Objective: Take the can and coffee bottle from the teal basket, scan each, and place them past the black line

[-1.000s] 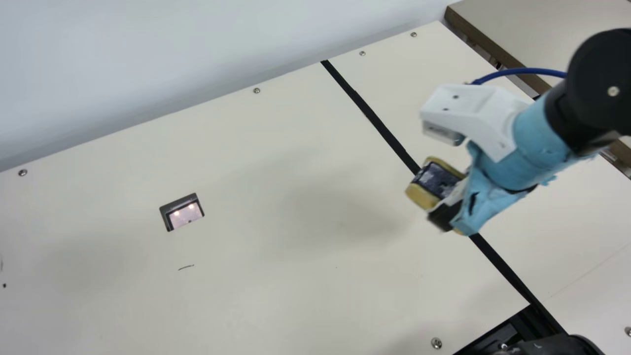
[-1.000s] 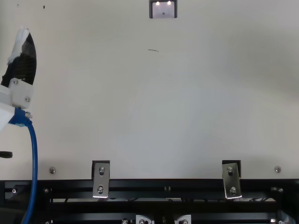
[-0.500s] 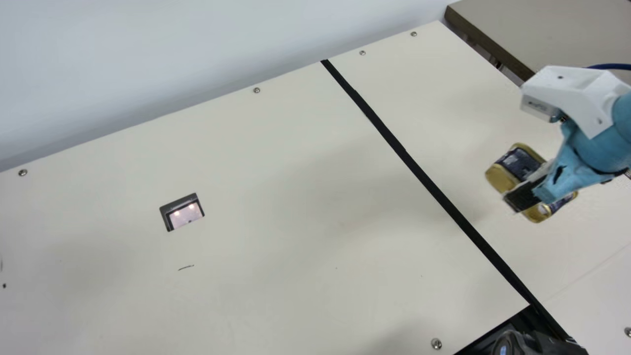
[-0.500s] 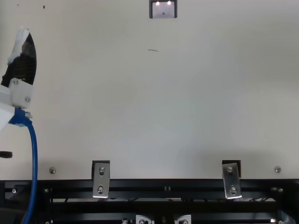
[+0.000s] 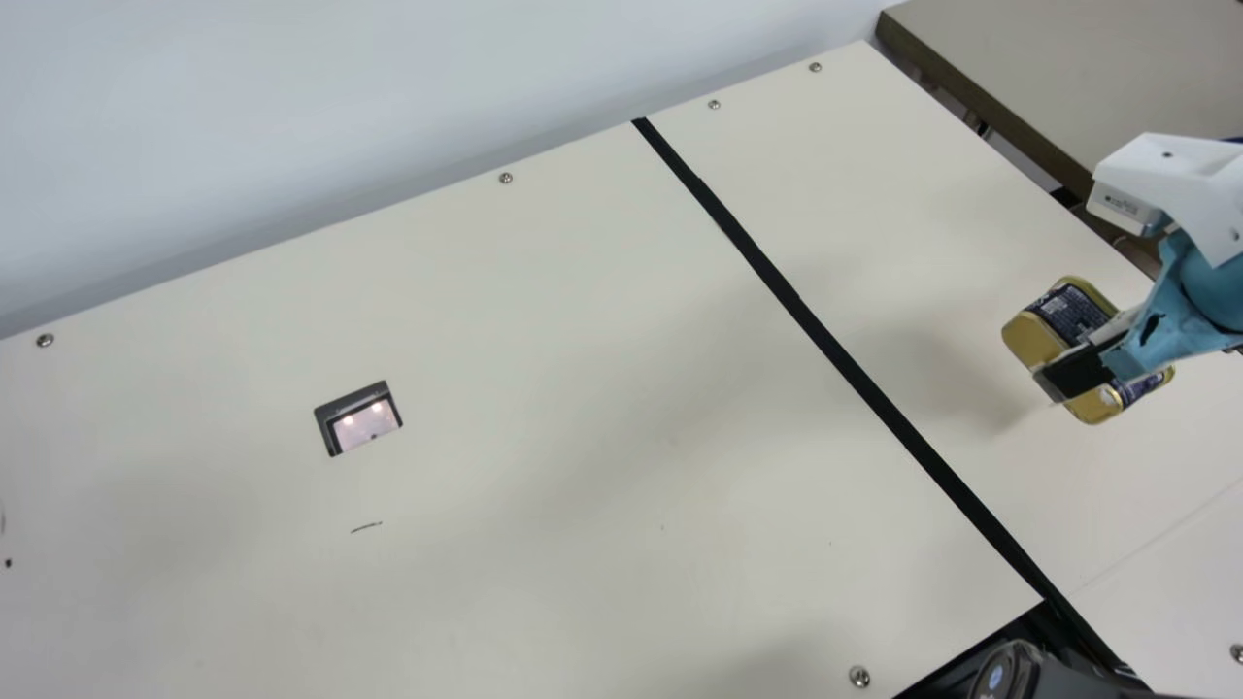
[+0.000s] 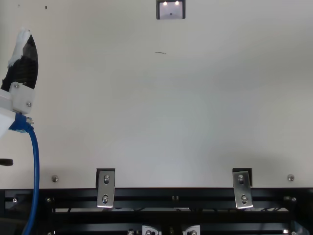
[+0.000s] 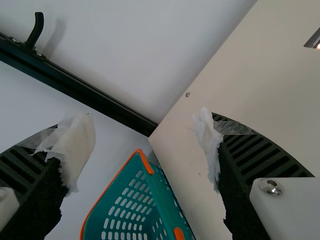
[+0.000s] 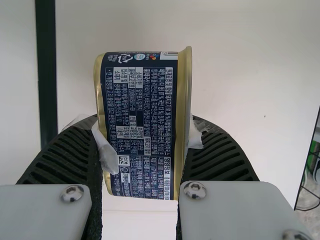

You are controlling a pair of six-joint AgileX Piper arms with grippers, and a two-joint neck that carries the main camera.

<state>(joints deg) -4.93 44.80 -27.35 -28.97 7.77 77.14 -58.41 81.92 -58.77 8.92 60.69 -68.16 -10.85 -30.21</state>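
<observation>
- Closest to me, a black rail runs along the near edge of the desk, with two metal brackets fixed to it.
- My left gripper hangs at the left of the top view, a blue cable trailing from it; in the left wrist view I see its fingers spread wide, white wrap torn around their tips, with nothing between them.
- Over to my right, my right gripper has its fingers pressed on both sides of the can, which has golden rims and a dark blue label full of small pale print.
- I hold that can tilted above the desk, on the far side of the black line from the scanner; its shadow lies apart from it.
- The scanner window sits sunk in the desk, left of the line, two small lights glowing in it.
- Beyond my left fingers, the teal basket with orange trim shows near the desk's corner.
- Farthest off, a pale wall rises behind the desk, and at the upper right of the main view is another brown-edged surface.
</observation>
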